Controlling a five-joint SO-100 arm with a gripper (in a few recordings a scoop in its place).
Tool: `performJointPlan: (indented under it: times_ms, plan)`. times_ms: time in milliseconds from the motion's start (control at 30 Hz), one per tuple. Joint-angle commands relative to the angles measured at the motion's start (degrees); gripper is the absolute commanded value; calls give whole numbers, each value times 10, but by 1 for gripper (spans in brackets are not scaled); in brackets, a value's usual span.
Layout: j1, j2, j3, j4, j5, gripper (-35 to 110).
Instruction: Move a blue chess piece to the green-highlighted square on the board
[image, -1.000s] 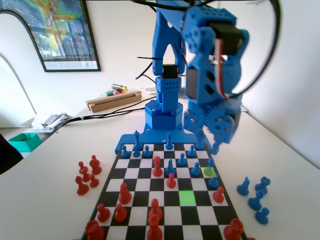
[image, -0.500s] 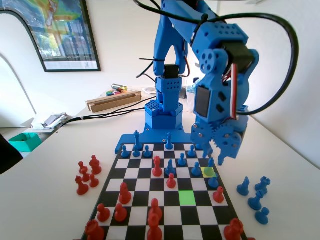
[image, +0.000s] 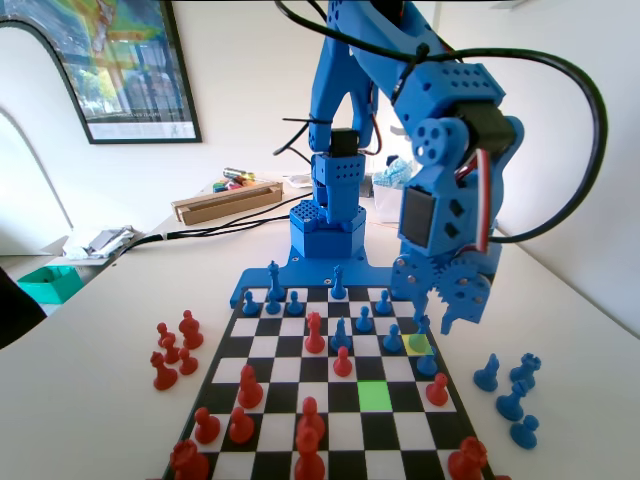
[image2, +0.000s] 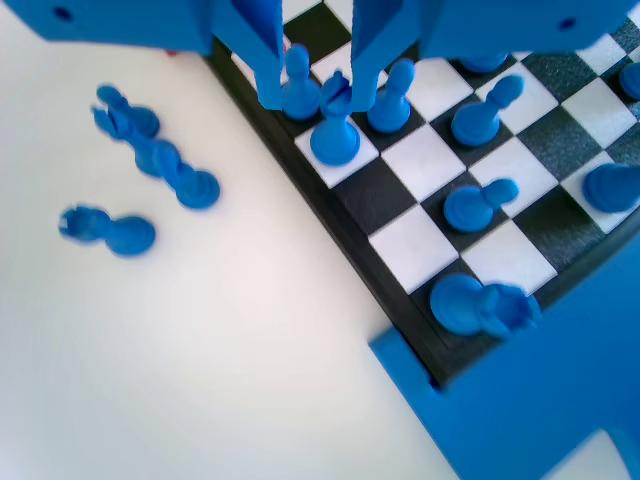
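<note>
Your gripper (image: 436, 322) has dropped lower over the board's (image: 262, 452) right edge in the fixed view, jaws apart and empty, straddling the blue piece (image2: 334, 131) on the yellow square (image: 419, 343); the green square (image: 375, 395) waits nearby, so close next.

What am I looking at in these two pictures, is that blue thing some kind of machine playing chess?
Yes. The blue thing is a small robot arm at the far end of a chessboard on a white table. One picture comes from a fixed camera facing the arm along the board; the other from a camera on the arm's wrist, looking down past its gripper. Red and blue pieces stand on the board, with captured ones beside it. One square is lit green. The open fingers hang on either side of a blue piece near the board's edge. Nothing is held yet.
</note>
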Motion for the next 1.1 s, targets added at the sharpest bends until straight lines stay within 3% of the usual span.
performJointPlan:
  times_ms: [0,1067]
  plan:
    - [-6,16,-4,-5,-7,9]
    - [19,10,29,-28,-56,9]
